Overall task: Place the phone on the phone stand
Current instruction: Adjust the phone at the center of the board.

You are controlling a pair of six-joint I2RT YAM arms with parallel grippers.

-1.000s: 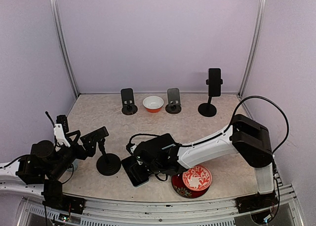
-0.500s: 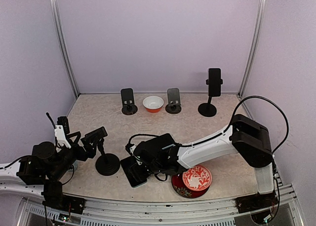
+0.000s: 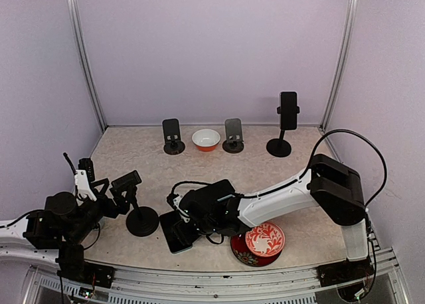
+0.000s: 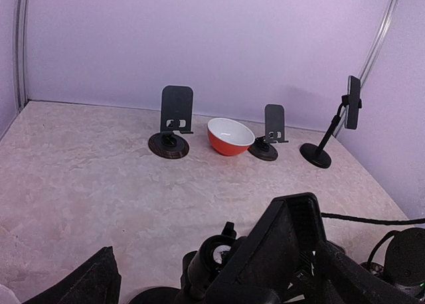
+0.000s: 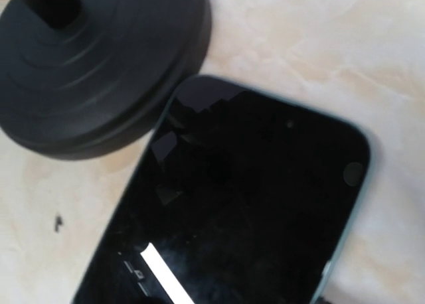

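The phone (image 5: 239,204) lies flat, screen up, on the bench (image 3: 265,164) near its near edge, one corner just beside the round base of the phone stand (image 3: 141,219). The right fingers (image 3: 190,222) hang over the phone, and whether they are spread cannot be told. The left fingers (image 4: 89,284) stand spread wide around the stand's cradle (image 4: 279,244)

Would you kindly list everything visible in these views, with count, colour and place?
near stand: one, black, front left
phone: one, black, beside the near stand's base
bowl: one, orange outside, white inside, back centre
left small stand: one, black, back, left of the bowl
right small stand: one, black, back, right of the bowl
tall stand: one, black, back right, holding a second black phone
dish: one, red with white pattern, front right
table: one, beige
left gripper: one, black, open, beside the near stand's head
right gripper: one, black, over the phone
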